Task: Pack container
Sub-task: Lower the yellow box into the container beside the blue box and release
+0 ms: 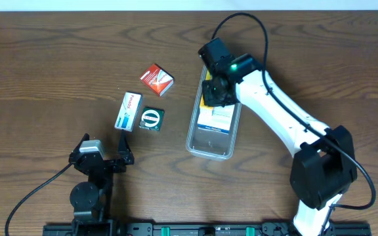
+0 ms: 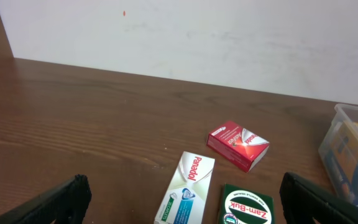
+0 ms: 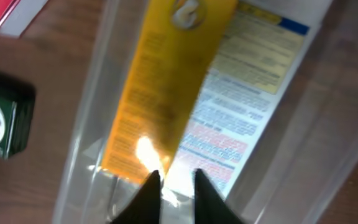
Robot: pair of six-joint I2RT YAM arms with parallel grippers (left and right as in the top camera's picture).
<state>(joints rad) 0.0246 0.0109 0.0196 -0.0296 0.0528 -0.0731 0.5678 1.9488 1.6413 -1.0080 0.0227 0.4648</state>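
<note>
**While right gripper (image 3: 171,186) is closed over container (image 1: 209,155), left gripper (image 1: 105,149) waits open**

Since the container is thin clear plastic, it probably handles light, a bit flexible and slick. The safest hold looks like the raised rim at the bare near end. It lies right of centre on the table (image 1: 44,65), a yellow box (image 3: 166,81) inside. Right fingers are together over its middle, with nothing visibly pinched. Left jaws are spread wide, empty.

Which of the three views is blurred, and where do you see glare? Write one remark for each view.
Right wrist view: blurred throughout, the print on the yellow box unreadable, with a bright glare spot towards its lower end, inside the container. Overhead view: sharp and evenly lit. Left wrist view: sharp, the label on the green box readable.
</note>
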